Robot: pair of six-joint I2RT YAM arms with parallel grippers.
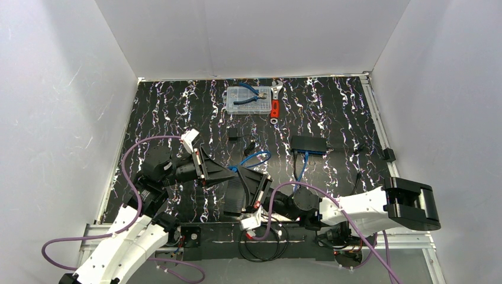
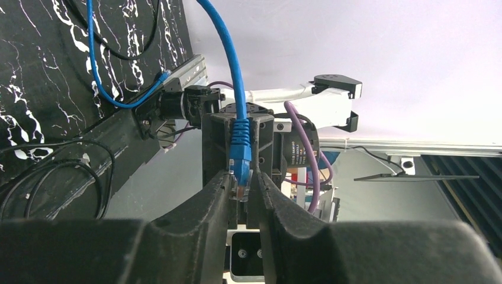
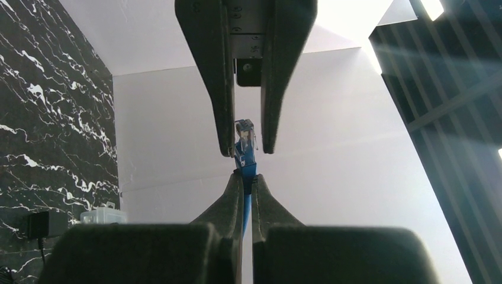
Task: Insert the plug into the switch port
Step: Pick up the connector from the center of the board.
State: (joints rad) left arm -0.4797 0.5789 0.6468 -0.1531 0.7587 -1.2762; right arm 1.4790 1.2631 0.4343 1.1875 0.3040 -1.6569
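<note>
Blue Ethernet cable (image 3: 246,207) is clamped between the fully closed fingers of the right gripper (image 3: 245,177), just behind the plug (image 3: 245,133). The plug, a clear connector with a blue boot, projects past the right fingertips toward the left gripper (image 2: 243,177), over the near middle of the black marbled surface (image 1: 177,106). The left gripper faces the right gripper tip to tip. Its jaws stand narrowly apart, one finger on each side of the plug. The right wrist view shows a thin gap beside the plug, so no firm grip is visible.

Behind the grippers the cable loops over the surface and turns back. The switch (image 1: 309,143) is a flat matte-black box right of centre, well apart from the plug. The switch port is in the near edge of this box and is too small to distinguish.

At the far edge sits a clear parts box (image 1: 234,104) with blue-handled pliers (image 1: 251,94) on it. A red-handled adjustable wrench (image 1: 275,105) lies just beside it.
</note>
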